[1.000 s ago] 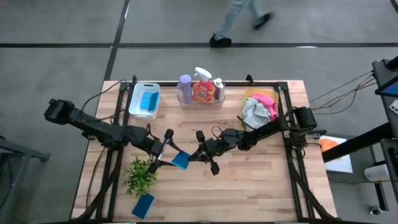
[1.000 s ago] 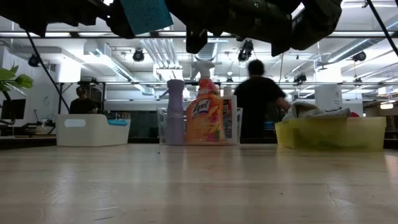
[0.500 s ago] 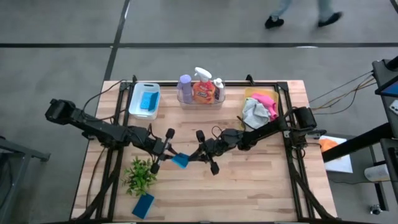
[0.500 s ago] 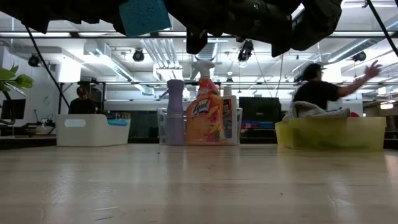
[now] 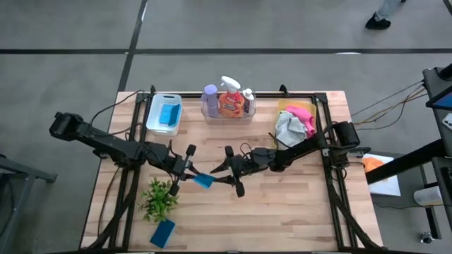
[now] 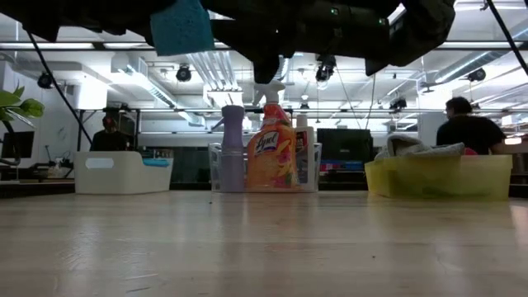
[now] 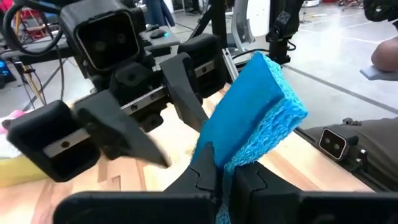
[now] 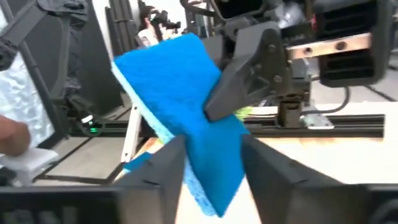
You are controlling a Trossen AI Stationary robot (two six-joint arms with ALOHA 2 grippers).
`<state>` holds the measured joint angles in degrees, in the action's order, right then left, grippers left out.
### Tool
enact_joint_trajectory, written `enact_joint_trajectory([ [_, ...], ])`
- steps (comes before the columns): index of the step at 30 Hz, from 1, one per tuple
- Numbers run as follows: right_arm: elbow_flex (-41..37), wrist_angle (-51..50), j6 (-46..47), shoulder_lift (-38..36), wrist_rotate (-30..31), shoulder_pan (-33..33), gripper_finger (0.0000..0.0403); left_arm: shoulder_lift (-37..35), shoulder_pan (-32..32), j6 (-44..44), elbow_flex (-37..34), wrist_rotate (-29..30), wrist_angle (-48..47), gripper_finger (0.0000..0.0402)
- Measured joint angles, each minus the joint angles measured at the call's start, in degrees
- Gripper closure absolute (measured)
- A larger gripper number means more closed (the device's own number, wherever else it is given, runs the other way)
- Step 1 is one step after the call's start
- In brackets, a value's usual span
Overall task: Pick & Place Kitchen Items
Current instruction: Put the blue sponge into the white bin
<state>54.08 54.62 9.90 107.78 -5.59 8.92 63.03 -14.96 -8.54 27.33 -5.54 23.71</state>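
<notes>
Left claw (image 5: 189, 168) pinching blue sponge (image 5: 204, 180) mid-table, right claw (image 5: 227, 171) spread around it

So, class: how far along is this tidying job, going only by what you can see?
Done: bottles in the clear tray, cloths in the yellow tray, two sponges in the white tray. In hand: the left gripper holds a sponge mid-air, the open right gripper facing it. Left: a sponge by the plant.
</notes>
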Motion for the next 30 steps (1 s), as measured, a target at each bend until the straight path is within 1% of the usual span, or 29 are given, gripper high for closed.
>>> enact_joint_trajectory([
  [3,0.0,1.4,-2.3,0.0,0.3,0.1,0.0178,-1.1,0.0,0.0,0.0,0.4,-1.1,0.0392],
  [5,-0.3,3.4,-4.7,0.0,0.9,0.7,0.0142,-2.0,0.0,0.0,0.0,1.2,-1.4,0.0395],
  [7,-1.3,7.5,-7.1,0.0,2.9,1.6,0.0117,-3.3,0.0,0.0,-0.3,2.5,-2.2,0.0396],
  [9,-3.2,12.8,-9.8,0.0,5.3,2.6,0.0104,-4.7,0.0,0.2,-0.8,4.2,-2.4,0.0396],
  [12,-7.6,21.9,-12.8,0.0,8.5,4.1,0.0100,-7.1,0.0,1.4,-2.2,8.4,-3.1,0.0396],
  [15,-12.1,28.5,-13.0,-0.1,10.6,5.1,0.0099,-10.2,0.1,2.3,-3.9,12.9,-3.6,0.0396],
  [19,-16.2,30.6,-11.1,-0.1,12.1,5.9,0.0098,-14.8,1.2,3.0,-5.4,18.0,-6.3,0.0396],
  [21,-17.3,30.6,-10.1,-0.1,12.2,6.3,0.0098,-17.4,2.6,3.9,-6.4,20.4,-9.3,0.0396],
  [25,-18.7,30.4,-8.9,-0.1,12.2,7.7,0.0098,-22.2,7.6,7.8,-8.4,24.2,-15.3,0.0396],
  [28,-18.9,30.3,-8.8,-0.1,12.2,8.6,0.0098,-25.2,13.3,11.3,-9.7,27.6,-19.0,0.0396],
  [30,-18.9,30.1,-9.1,-0.1,12.2,8.9,0.0098,-26.4,17.9,12.9,-10.2,28.7,-19.6,0.0396],
])
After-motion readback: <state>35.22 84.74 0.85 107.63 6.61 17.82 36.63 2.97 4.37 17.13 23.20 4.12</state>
